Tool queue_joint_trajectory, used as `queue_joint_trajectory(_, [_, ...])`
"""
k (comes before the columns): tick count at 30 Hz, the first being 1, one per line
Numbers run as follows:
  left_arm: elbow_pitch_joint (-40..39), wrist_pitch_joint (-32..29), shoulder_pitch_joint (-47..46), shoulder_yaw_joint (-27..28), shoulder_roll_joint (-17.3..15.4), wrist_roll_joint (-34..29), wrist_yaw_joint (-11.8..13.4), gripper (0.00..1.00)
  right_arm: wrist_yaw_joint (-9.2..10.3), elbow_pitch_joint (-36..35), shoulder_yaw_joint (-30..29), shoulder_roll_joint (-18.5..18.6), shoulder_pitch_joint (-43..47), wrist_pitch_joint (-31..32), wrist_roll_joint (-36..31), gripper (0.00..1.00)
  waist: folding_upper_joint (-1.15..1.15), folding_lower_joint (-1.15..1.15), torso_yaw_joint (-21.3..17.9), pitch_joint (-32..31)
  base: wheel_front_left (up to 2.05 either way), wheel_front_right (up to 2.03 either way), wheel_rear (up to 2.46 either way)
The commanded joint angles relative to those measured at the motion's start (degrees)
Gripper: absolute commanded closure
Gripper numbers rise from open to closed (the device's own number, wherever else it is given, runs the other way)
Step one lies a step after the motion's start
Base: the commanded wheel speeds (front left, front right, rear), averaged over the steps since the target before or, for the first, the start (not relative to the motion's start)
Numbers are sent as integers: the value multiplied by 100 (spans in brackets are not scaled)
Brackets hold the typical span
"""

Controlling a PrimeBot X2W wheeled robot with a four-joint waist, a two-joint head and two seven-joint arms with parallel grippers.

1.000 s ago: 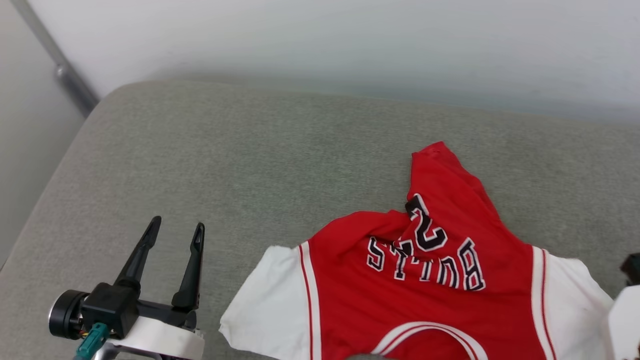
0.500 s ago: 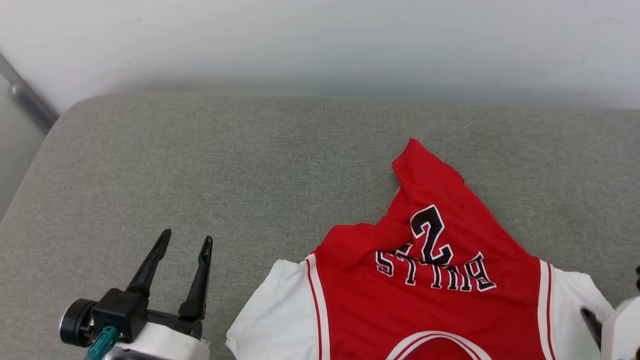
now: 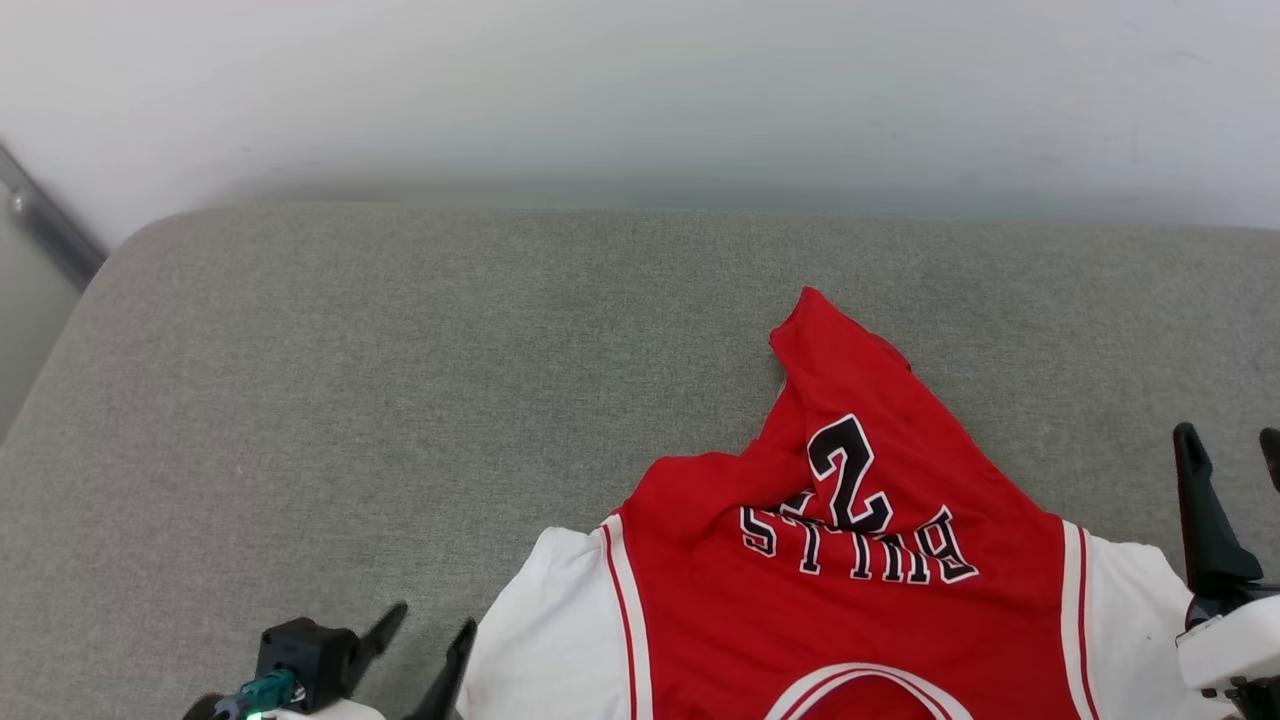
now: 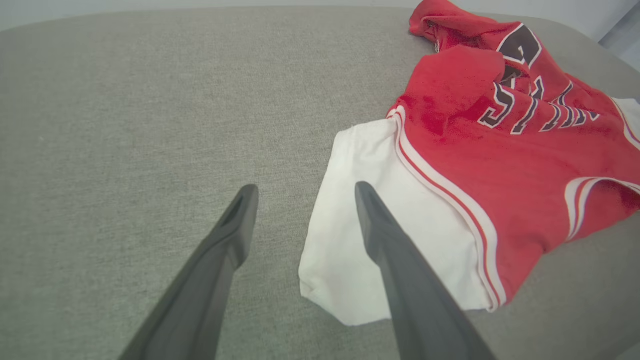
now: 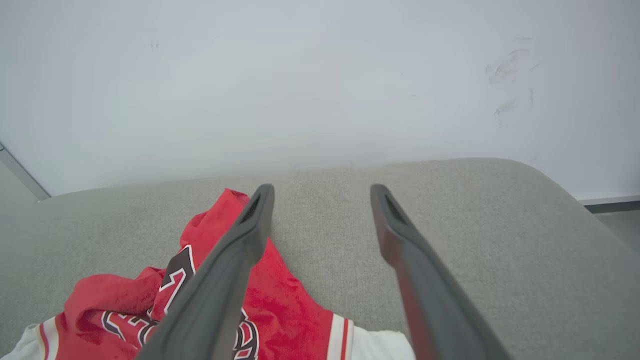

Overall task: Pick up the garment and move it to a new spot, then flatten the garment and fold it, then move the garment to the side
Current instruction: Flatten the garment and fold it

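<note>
Both jaws stand spread wide with nothing between them: the left gripper (image 4: 305, 190) low at the near edge, the right gripper (image 5: 322, 190) out at the right side. In the head view the garment (image 3: 850, 600) lies between them, at 3 o'clock from the left fingers with its white sleeve (image 4: 350, 250) just beside them, and at 9 o'clock from the right ones. It is red and rumpled, "BULLS" and a 2 reading upside down, one corner peaked toward 12 o'clock. Beneath is a grey-green fabric cushion (image 3: 400, 350); behind it are a pale wall (image 3: 640, 90) and a metal rail (image 3: 40, 225) at 10 o'clock.
</note>
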State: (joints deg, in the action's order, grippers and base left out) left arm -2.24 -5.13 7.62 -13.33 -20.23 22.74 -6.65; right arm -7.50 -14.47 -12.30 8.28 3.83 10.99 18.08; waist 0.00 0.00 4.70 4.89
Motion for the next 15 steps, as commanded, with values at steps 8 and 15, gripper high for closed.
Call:
queue_joint_trajectory(8, [-539,-1857,379,-130,-281,569,173,0,2,56,-23,-215,186,-568,-230,0,0,0,-139,256,0,0,0])
queue_joint_trajectory(15, [-374,-2251,134,-149,-349,477,374,0,2,59,58,-239,-30,-824,-297,0,0,0,-271,558,0,0,0])
